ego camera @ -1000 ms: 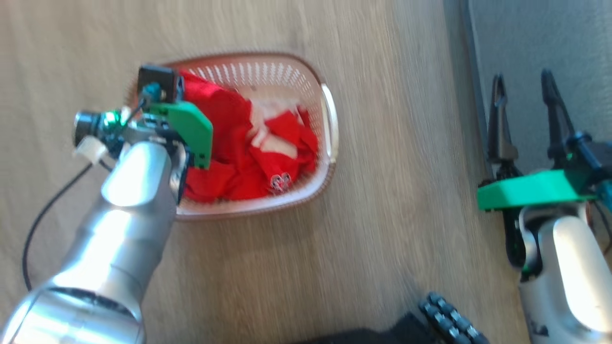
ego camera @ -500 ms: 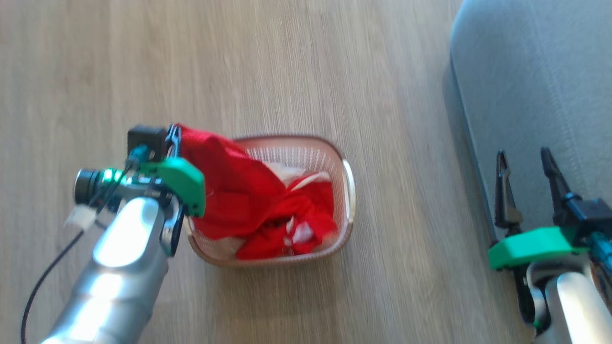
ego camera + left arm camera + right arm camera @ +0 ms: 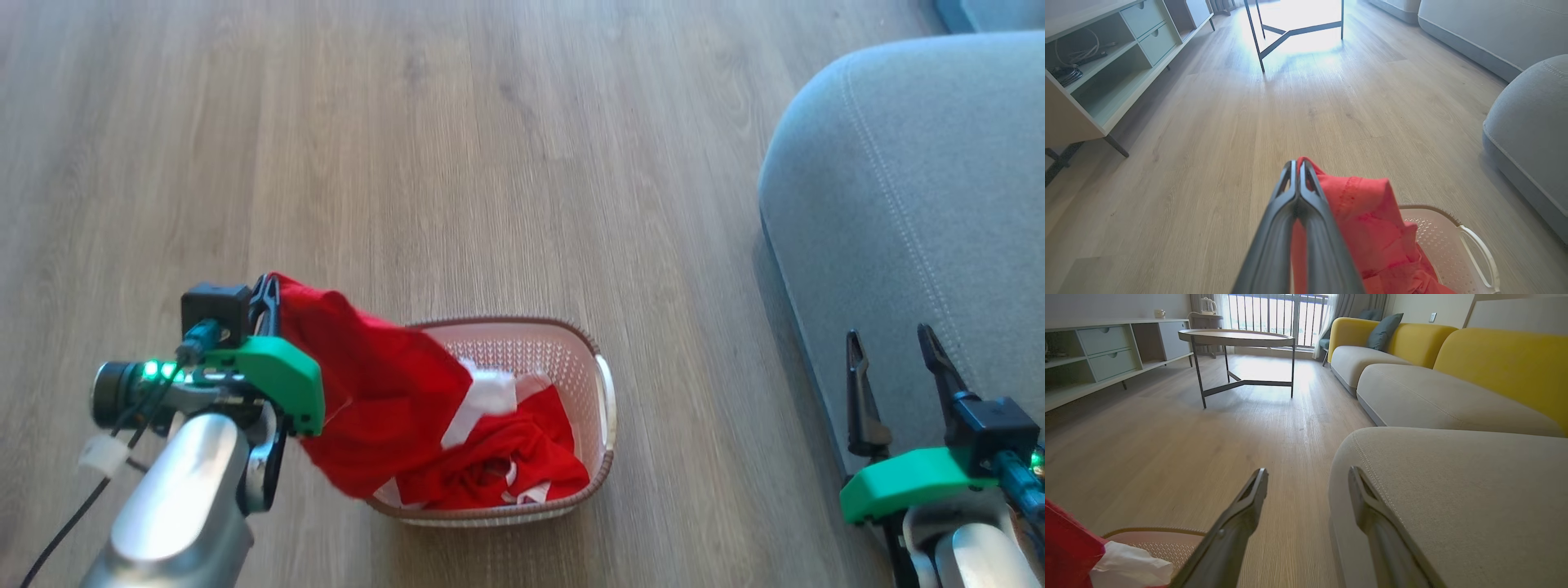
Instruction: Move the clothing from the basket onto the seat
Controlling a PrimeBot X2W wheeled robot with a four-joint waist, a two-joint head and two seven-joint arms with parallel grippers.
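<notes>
On wood-plank floor [image 3: 490, 163]: basket [image 3: 539, 355] near grey seat [image 3: 922, 204]; left gripper [image 3: 266, 296] clamped on red clothing [image 3: 375, 392], right gripper [image 3: 890, 343] apart.

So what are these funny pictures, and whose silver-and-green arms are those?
Those are a robot's two arms. The picture looking down comes from a camera on its head. The other two come from small cameras on its wrists, each peering along that hand's two dark fingers.

On the wooden floor stands a cream basket with red clothing in it. The left gripper is pinched shut on one red piece. It holds the piece up beside the basket, and the lower end hangs down into it. The right gripper is open and holds nothing. It hovers over the edge of the big grey seat, which is where the clothes should go.
</notes>
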